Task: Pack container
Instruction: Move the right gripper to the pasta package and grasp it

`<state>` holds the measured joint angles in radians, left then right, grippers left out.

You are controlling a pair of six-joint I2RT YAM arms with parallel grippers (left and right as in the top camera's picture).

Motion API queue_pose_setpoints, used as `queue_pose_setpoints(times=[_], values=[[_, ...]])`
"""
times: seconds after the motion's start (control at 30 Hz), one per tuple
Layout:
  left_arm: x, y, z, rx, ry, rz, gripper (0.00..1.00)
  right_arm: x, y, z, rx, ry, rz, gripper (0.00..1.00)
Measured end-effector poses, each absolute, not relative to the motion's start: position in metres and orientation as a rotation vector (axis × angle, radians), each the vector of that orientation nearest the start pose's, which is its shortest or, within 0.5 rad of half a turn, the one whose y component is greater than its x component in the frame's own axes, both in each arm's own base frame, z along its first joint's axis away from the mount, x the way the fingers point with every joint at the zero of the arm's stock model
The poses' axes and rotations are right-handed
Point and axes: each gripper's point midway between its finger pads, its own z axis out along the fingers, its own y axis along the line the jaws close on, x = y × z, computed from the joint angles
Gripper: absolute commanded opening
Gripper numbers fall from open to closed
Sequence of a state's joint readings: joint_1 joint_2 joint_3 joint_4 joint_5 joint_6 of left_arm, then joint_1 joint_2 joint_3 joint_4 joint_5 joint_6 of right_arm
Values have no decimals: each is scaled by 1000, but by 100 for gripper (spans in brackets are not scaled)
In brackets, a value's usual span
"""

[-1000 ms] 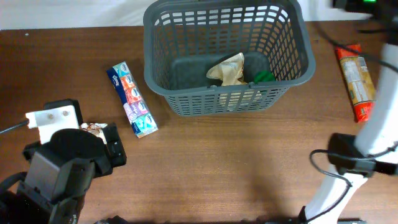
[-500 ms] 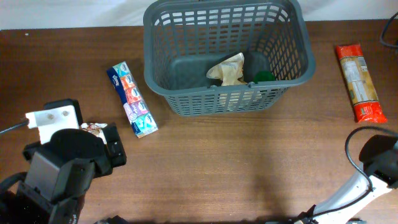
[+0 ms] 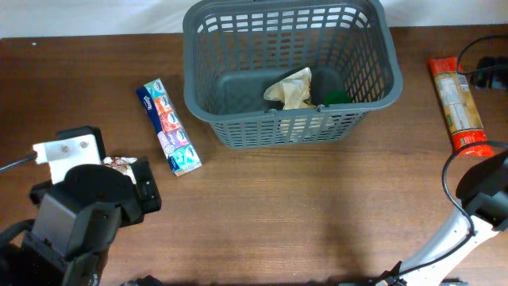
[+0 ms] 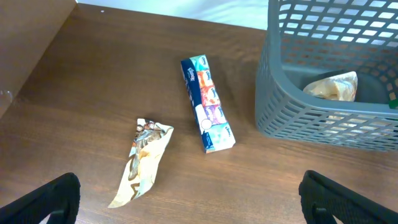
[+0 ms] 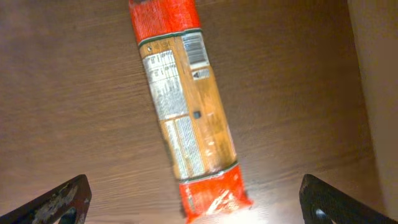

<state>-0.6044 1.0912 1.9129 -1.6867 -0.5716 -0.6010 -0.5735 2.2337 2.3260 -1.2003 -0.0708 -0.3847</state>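
The container, a dark grey lattice basket (image 3: 238, 131), stands at the back centre and also shows in the left wrist view (image 4: 323, 118). It holds a crumpled beige packet (image 3: 291, 89) and a green item (image 3: 337, 97). A blue tissue pack (image 3: 168, 127) (image 4: 207, 102) lies left of it, with a snack wrapper (image 3: 121, 164) (image 4: 144, 160) nearer my left arm (image 3: 79, 206). A long orange-red pasta pack (image 3: 456, 103) (image 5: 186, 106) lies right of the basket. My left gripper (image 4: 193, 205) is open and empty above the table. My right gripper (image 5: 199, 208) is open and empty above the pasta pack.
My right arm (image 3: 484, 191) stands at the table's right edge with a cable looping near the pasta pack. A brown-grey wall or edge (image 5: 379, 74) runs along the right of the right wrist view. Bare brown wood lies in front of the basket.
My right arm has come down towards the pasta pack. The left arm and all objects have not moved.
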Motion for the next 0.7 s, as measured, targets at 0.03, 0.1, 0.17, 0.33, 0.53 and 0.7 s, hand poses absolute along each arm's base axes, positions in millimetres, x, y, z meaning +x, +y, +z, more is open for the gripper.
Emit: queue_pose_setpoints(times=[0.03,0.1,0.17,0.33,0.53,0.7], values=[[187,-16,402,-240,2253,75,100,455,-280,180,214,2683,-216,99],[187,-16,402,-240,2254,75,100,459,-285,167,187,2696,-221,99],[187,-16,402,-240,2254,75,99,459,-288,150,174,2727,-211,99],[187,-16,402,-240,2254,75,99,455,-287,90,163,2859,-157,99],[187,-16,402,-240,2254,75,100,454,-281,65,96,2946,-211,99],[187,-16,402,-240,2254,75,100,454,-278,64,69,2957,-227,99]])
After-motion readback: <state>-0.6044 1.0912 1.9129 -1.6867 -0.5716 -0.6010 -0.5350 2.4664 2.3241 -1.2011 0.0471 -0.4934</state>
